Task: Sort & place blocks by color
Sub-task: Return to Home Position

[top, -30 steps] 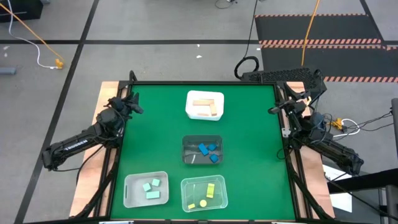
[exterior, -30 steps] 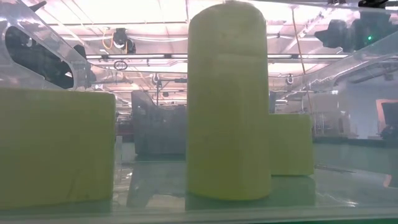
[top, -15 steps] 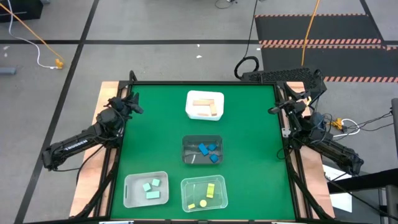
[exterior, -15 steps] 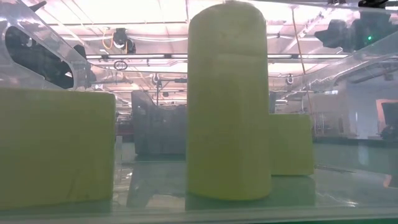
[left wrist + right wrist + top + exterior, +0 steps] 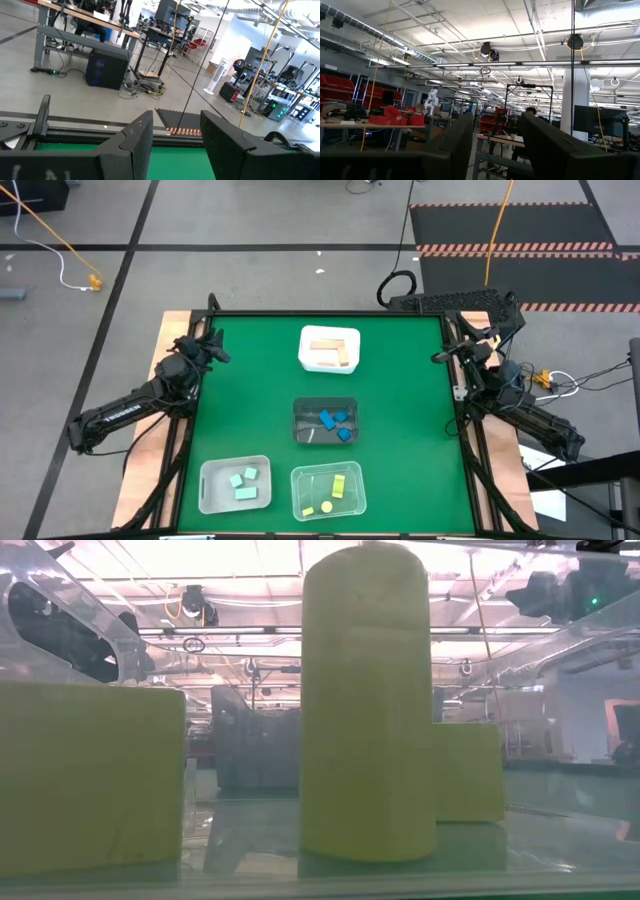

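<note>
From above, the sorting looks finished to me: nothing lies loose on the green table [image 5: 400, 410], and every piece sits in a bin with its own colour. Taking the table as a dial, the white bin [image 5: 302, 352] at 12 o'clock holds the tan blocks [image 5: 328, 352]. The dark bin [image 5: 310, 436] at the centre holds the blue blocks [image 5: 335, 423]. The pale bin [image 5: 215, 492] at 7 o'clock has the mint green blocks [image 5: 243, 482], and the clear bin [image 5: 303, 483] at 6 o'clock has the yellow blocks [image 5: 338, 485]. The left gripper [image 5: 212, 340] is parked at the table's 10 o'clock edge and the right gripper [image 5: 447, 352] at the 2 o'clock edge, both well apart from the bins. All I'd judge left is for the arms to settle at rest

From table height, the view is straight through the clear bin's wall. The yellow cylinder [image 5: 368, 700] stands upright in the middle, a squared yellow piece at 9 o'clock of it and a smaller one at 3 o'clock, set further back. The faces look matte and plain, with crisp edges

Past the left wrist, the two dark fingers [image 5: 132, 147] stand spread with nothing between them, only a strip of green table and the room beyond

Past the right wrist, the fingers [image 5: 452, 145] are likewise spread and empty, aimed up at the ceiling lights
</note>
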`<action>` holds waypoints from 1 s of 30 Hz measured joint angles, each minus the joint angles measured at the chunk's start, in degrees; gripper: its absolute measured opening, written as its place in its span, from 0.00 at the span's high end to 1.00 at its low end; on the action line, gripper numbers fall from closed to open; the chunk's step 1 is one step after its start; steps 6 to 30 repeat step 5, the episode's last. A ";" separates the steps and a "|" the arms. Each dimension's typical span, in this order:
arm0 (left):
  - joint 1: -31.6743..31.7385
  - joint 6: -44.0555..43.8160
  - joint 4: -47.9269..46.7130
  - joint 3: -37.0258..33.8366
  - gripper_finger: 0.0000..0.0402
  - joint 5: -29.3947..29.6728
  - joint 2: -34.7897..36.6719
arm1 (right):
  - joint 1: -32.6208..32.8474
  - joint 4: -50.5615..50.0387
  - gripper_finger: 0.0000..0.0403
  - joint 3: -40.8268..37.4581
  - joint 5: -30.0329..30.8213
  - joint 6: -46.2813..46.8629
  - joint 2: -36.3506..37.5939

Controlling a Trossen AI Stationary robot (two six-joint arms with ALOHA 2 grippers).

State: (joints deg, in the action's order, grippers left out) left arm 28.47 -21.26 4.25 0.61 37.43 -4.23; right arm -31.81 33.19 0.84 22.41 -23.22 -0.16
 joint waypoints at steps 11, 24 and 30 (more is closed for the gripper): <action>0.00 0.01 0.00 -0.01 0.59 0.00 0.00 | 0.00 0.00 0.61 0.00 0.00 0.01 0.00; 0.00 0.01 0.00 -0.01 0.59 0.00 0.00 | 0.00 0.00 0.61 0.00 0.00 0.01 0.00; 0.00 0.01 0.00 -0.01 0.59 0.00 0.00 | 0.00 0.00 0.61 0.00 0.00 0.01 0.00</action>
